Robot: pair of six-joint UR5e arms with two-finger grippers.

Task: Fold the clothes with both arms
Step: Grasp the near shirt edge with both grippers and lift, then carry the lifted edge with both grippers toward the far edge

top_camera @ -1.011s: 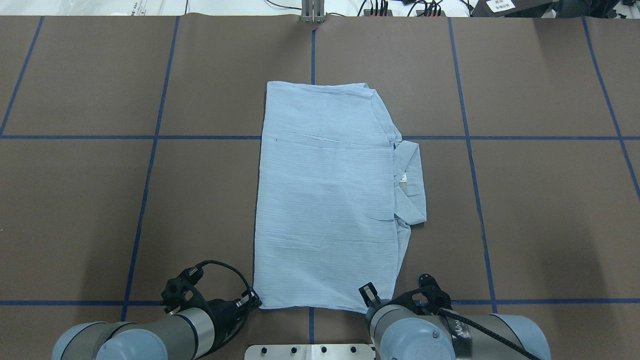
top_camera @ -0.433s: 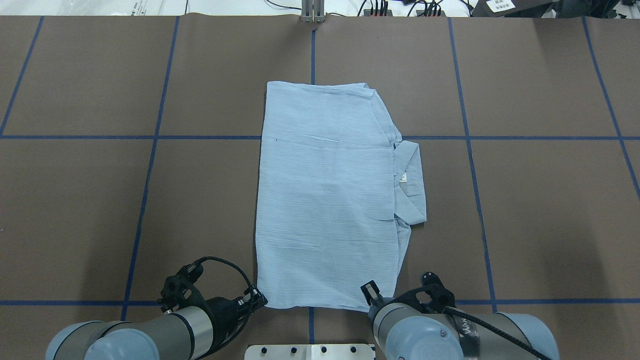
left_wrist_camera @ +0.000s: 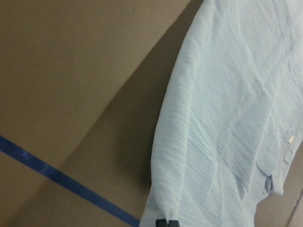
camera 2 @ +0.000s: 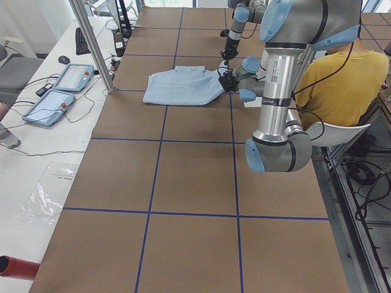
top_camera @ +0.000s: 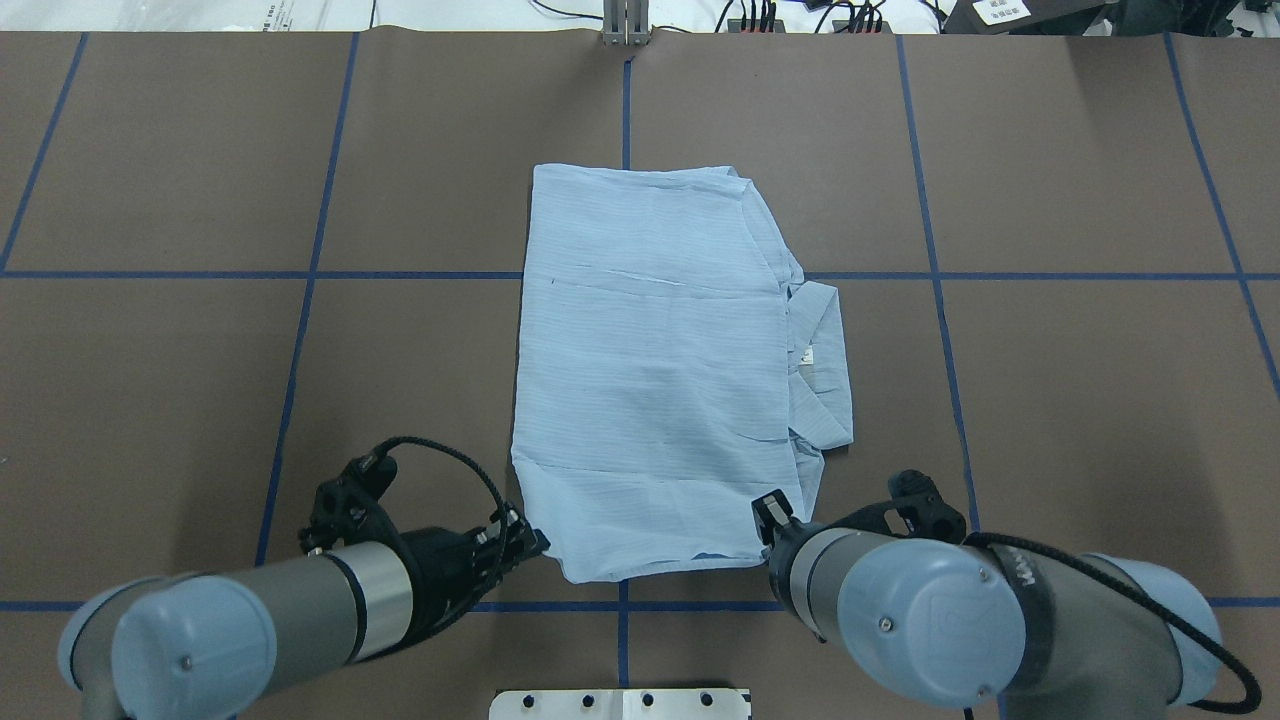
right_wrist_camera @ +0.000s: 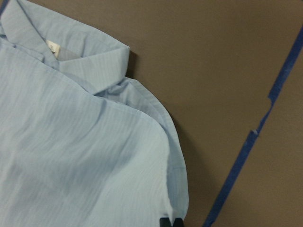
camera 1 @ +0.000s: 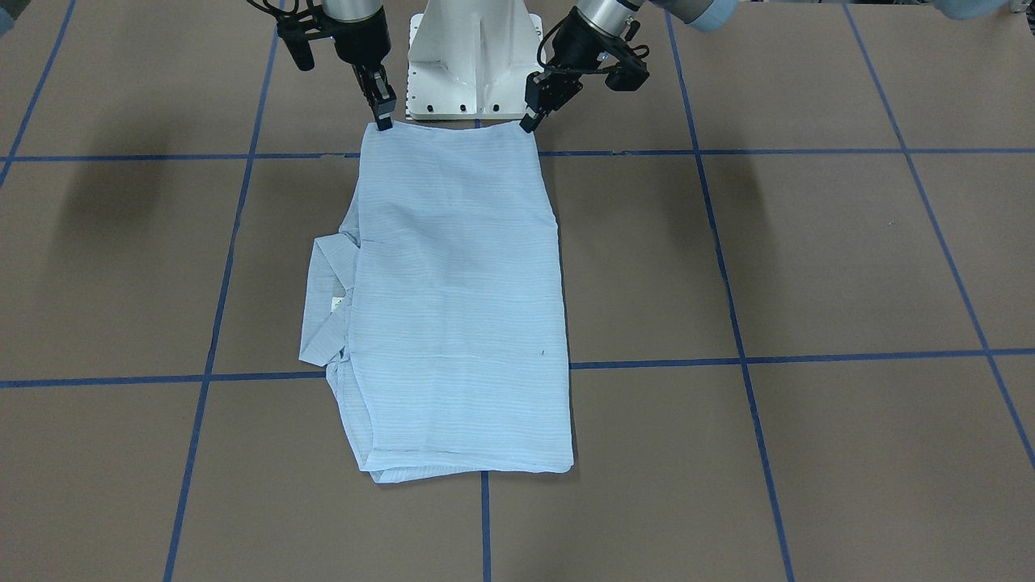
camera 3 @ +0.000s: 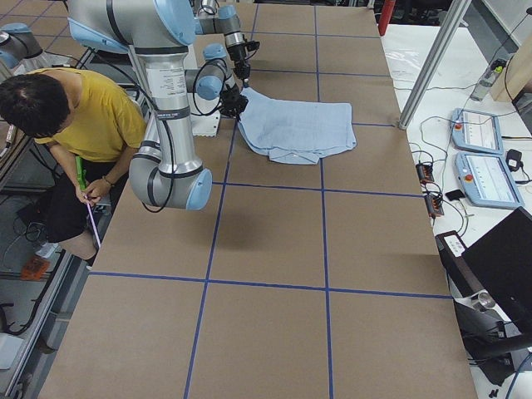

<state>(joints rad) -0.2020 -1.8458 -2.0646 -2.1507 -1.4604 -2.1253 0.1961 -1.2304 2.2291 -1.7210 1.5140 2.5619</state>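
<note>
Counter [top_camera: 1050, 400]: brown, crossed by blue tape lines; it carries the shirt at mid-width, in front of the robot.
Shirt [top_camera: 650, 380]: folded to a long strip lying flat. Its long axis runs straight away from the robot, so one short edge is near the base and the other far out.
Left arm [top_camera: 250, 620]: reaches in low to the near short edge, at the corner on its own side.
Right arm [top_camera: 930, 620]: does the same at the other near corner. Neither arm is nearer; they stand level.
Left tool [camera 1: 530, 120]: clenched on the shirt's near corner, which looks raised off the counter.
Right tool [camera 1: 382, 120]: clenched on the opposite near corner, likewise raised.
Collar [top_camera: 825, 370]: juts out of the long side on the robot's right, at about mid-length.
Neck label [top_camera: 808, 356]: white, inside the collar.
Coming move, as I judge it: both tools carry the near edge forward along the long axis to meet the far edge.
</note>
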